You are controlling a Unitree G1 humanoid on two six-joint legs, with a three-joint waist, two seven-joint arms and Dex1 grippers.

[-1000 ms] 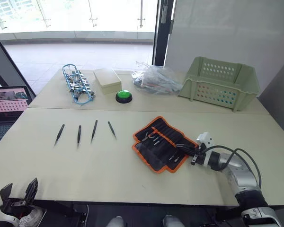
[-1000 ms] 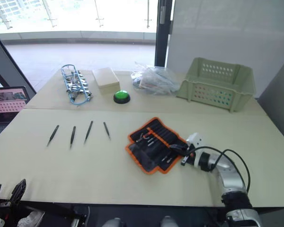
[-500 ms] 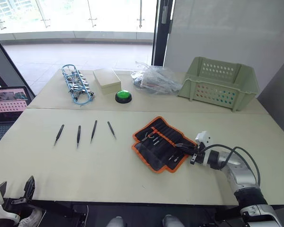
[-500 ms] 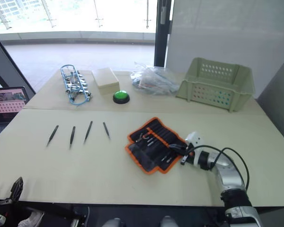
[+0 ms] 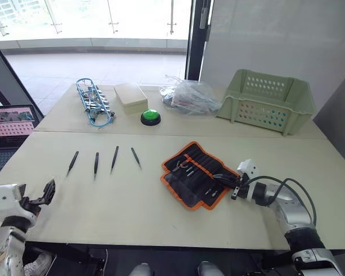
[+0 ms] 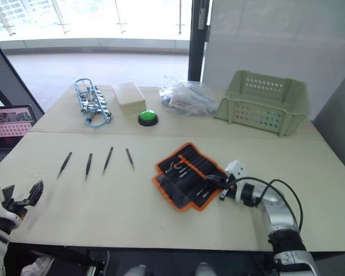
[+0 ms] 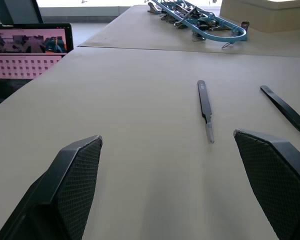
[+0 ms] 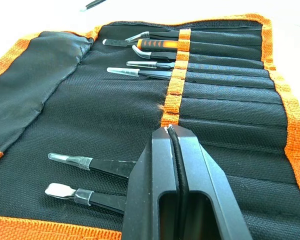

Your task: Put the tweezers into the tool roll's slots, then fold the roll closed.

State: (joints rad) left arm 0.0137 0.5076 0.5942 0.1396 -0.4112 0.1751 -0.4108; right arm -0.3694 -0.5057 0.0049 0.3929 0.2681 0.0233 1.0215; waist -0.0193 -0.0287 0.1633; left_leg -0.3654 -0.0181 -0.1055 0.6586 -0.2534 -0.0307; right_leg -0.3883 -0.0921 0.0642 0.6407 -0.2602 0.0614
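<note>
Your left tool (image 5: 46, 190) has just risen over the bench (image 5: 132, 213) edge at 8 o'clock, fingers spread, facing the four loose tweezers (image 5: 95, 164); the nearest (image 7: 205, 107) lies ahead of it. Your right tool (image 8: 177, 190), fingers pressed together, has stayed at the 3 o'clock edge of the open tool roll (image 5: 195, 175), over the slots (image 8: 225, 105). Judgement: left pickup comes next; four insertions and the fold remain.

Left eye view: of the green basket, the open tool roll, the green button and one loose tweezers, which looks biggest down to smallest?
1. Green basket
2. Tool roll
3. Green button and a loose tweezers: the tweezers look longer but far thinner, so unranked.
</note>
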